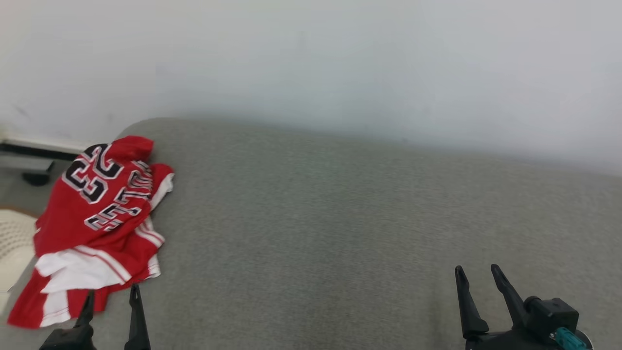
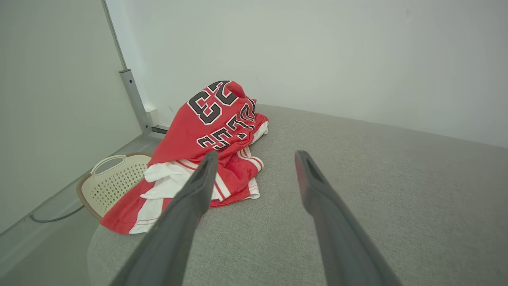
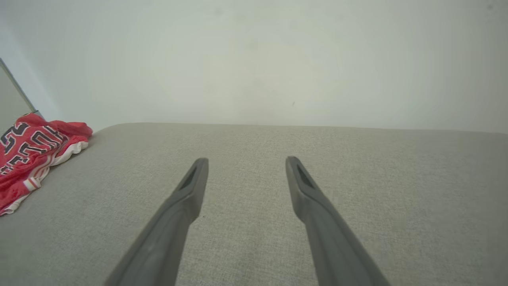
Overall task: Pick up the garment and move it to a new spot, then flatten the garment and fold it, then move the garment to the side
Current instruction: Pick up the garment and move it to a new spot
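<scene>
One jersey (image 1: 97, 214), red and white, lies crumpled at the left end of the grey worktop (image 1: 340, 218), its near corner reaching the edge. Black numerals, seemingly 23; the lettering beneath is creased and unreadable. One pale perforated basket (image 2: 115, 178) sits beside it, half hidden by the cloth. Two end effectors: left end effector (image 1: 112, 290) spread, at the jersey's near hem, contact unclear; right end effector (image 1: 476, 268) spread, well apart from it.

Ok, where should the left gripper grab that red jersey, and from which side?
Probably the bunched white-and-red hem at the near edge of the jersey: it stands up in folds off the grey cushion, right ahead of the open left gripper. Come in low from the near side, straight ahead.
</scene>
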Motion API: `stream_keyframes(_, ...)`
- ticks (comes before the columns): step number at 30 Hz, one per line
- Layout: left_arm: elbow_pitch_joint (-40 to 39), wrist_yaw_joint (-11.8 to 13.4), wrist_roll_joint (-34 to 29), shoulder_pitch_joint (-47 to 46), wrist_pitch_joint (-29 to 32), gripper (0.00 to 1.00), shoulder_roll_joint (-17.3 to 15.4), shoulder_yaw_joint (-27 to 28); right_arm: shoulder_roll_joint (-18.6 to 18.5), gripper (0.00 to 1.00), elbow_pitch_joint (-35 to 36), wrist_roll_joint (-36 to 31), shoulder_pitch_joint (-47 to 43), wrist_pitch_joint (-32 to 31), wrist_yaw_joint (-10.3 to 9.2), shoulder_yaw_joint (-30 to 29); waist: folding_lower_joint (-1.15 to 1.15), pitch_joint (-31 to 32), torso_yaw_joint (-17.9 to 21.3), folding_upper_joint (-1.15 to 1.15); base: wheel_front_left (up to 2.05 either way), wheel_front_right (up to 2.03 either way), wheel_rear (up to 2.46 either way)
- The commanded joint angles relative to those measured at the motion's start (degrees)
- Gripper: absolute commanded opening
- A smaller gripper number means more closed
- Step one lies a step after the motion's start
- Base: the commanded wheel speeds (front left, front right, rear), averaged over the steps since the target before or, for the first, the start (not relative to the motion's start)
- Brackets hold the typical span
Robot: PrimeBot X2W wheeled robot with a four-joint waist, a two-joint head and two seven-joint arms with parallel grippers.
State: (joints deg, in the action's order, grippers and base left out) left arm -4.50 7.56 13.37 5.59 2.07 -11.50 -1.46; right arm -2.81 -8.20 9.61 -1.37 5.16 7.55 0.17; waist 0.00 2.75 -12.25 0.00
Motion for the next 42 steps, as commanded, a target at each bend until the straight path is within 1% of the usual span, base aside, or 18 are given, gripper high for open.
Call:
stream_keyframes(1, -0.24, 0.12, -0.17, 0.50, 0.02, 1.00, -0.31, 0.18, -0.14, 1.00, -0.05, 0.33, -0.35, 0.54, -0.12, 0.12, 0.00, 0.33, -5.54, 0.00, 0.00, 0.00, 0.00)
stream_keyframes(6, -0.55, 0.75, -0.10, 0.99, 0.07, 1.00, -0.79, 0.80, -0.14, 1.00, -1.05, 1.03, -0.64, 1.06, -0.12, 0.76, 0.00, 0.97, -10.39, 0.00, 0.00, 0.00, 0.00)
stream_keyframes(10, -0.84, 1.17, -0.09, 1.73, 0.29, 1.00, -1.10, 1.03, -0.14, 1.00, -1.60, 1.58, -0.35, 1.44, -0.12, 1.31, 0.00, 1.47, -13.22, 0.00, 0.00, 0.00, 0.00)
stream_keyframes(14, -1.25, 1.60, 0.19, 2.30, 0.25, 1.00, -1.42, 1.54, -0.15, 1.00, -2.14, 2.05, 0.20, 1.56, -0.12, 2.11, 0.00, 1.87, -14.52, 0.00, 0.00, 0.00, 0.00)
stream_keyframes(21, -1.30, 2.21, 0.54, 2.17, 0.07, 1.00, -1.58, 2.02, -0.15, 1.00, -3.20, 2.57, 0.64, 1.98, -0.12, 3.39, 0.00, 1.83, -14.62, 0.00, 0.00, 0.00, 0.00)
stream_keyframes(26, -0.85, 2.37, 1.06, 0.49, -0.15, 1.00, -1.80, 2.50, -0.15, 1.00, -3.65, 2.35, 1.23, 2.00, -0.12, 3.73, 0.00, 1.32, -13.44, 0.00, 0.00, 0.00, 0.00)
stream_keyframes(31, 0.12, 1.22, 2.61, -4.86, -0.06, 1.00, -3.52, 3.98, -0.15, 1.00, -3.13, 1.70, 2.04, 1.54, -0.12, 5.40, 0.00, 0.03, -10.86, 0.00, 0.00, 0.00, 0.00)
stream_keyframes(37, 4.76, -1.78, 5.56, -18.07, 2.15, 1.00, -8.13, 6.03, -0.15, 1.00, -1.93, 0.59, 4.35, 0.66, -0.12, 6.88, 0.00, -3.32, -6.00, 0.00, 0.00, 0.00, 0.00)
stream_keyframes(42, 11.19, -4.07, 7.06, -28.89, 4.16, 1.00, -12.43, 7.36, -0.15, 1.00, -0.68, -0.41, 6.92, 1.27, -0.12, 7.84, 0.00, -7.27, -0.45, 0.00, 0.00, 0.00, 0.00)
